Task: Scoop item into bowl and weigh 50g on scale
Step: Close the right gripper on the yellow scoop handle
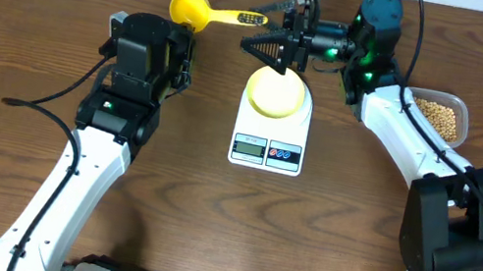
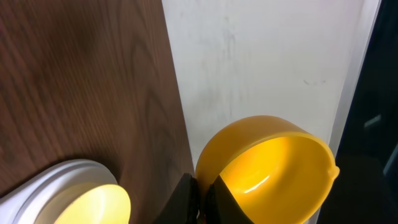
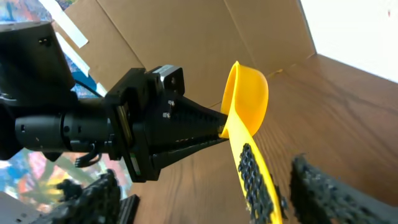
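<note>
The right gripper (image 3: pixel 273 158), open, straddles the yellow scoop (image 3: pixel 249 99); the left gripper (image 2: pixel 202 202) is closed.

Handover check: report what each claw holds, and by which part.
Left claw seems to pinch the scoop at its cup rim, near the handle. Right claw is open astride the handle, not gripping yet.

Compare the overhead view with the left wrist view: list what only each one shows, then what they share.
Only overhead: the tub with beans and the right tool open around the scoop's handle. Only left wrist: the left tool's fingertips closed at the scoop's cup. Both: the yellow scoop, the pale bowl, the scale, the wooden table.
</note>
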### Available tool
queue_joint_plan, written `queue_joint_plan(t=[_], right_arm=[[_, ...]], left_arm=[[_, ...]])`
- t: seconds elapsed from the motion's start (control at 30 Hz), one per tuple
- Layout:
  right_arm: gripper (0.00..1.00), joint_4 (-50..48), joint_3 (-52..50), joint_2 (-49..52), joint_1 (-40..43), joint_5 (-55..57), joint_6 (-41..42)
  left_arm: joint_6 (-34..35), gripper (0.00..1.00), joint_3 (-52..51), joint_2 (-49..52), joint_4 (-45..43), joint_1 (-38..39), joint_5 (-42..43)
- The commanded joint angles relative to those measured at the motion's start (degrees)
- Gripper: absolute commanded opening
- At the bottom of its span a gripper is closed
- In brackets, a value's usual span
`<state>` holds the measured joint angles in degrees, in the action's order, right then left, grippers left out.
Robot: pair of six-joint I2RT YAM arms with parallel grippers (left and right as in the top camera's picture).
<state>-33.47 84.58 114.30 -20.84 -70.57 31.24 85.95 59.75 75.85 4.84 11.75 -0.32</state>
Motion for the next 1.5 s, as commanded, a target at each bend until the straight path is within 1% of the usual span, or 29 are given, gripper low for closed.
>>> queue_joint_plan(t=[0.0,0.03,0.23,0.3,0.37,0.5,0.7,0.83,1.0,1.07,1.13,1.37,1.47], right_arm=[[0.80,0.00,1.31,0.15,-0.33,-0.74,-0.07],[0.79,-0.22,1.31,0.15,-0.33,-0.74,-0.04],[0.64,-0.20,1.31,0.15,-0.33,-0.74,-0.04],[0.61,-0.22,1.31,0.15,-0.37,-0.72,-0.07],[0.60,-0.22,1.31,0.15,-0.48,-0.74,-0.07],[0.53,-0.22,1.31,0.15,-0.66,-0.46,-0.11],[0.46,-0.20,1.31,0.15,-0.66,-0.33,-0.22],[0.38,-0.22,1.31,0.15,-0.66,-0.07,-0.24],[0.37,-0.22,1.31,0.15,-0.63,0.66,-0.24],[0.39,-0.22,1.31,0.15,-0.63,1.42,-0.24],[0.38,-0.24,1.31,0.15,-0.63,2.10,-0.22],[0.26,-0.22,1.31,0.15,-0.63,3.15,-0.24],[0.17,-0.22,1.31,0.15,-0.63,3.15,-0.24]], left_arm=[[-0.20,0.08,1.14,-0.20,-0.24,0.24,-0.11],[-0.35,0.08,1.14,-0.20,-0.24,0.24,-0.13],[-0.33,0.08,1.14,-0.20,-0.26,0.24,-0.11],[-0.33,0.08,1.14,-0.20,-0.24,0.24,-0.09],[-0.35,0.08,1.14,-0.20,-0.24,0.24,-0.09],[-0.33,0.08,1.14,-0.20,-0.24,0.24,-0.09],[-0.33,0.08,1.14,-0.20,-0.26,0.24,-0.09],[-0.33,0.08,1.14,-0.20,-0.24,0.35,-0.04],[-0.33,0.08,1.14,-0.20,-0.26,1.20,-0.11],[-0.33,0.08,1.14,-0.20,-0.26,1.27,-0.09],[-0.33,0.08,1.14,-0.20,-0.24,1.27,-0.09],[-0.28,0.08,1.14,-0.20,-0.28,1.25,-0.13],[-0.26,0.08,1.14,-0.20,-0.26,1.25,-0.13]])
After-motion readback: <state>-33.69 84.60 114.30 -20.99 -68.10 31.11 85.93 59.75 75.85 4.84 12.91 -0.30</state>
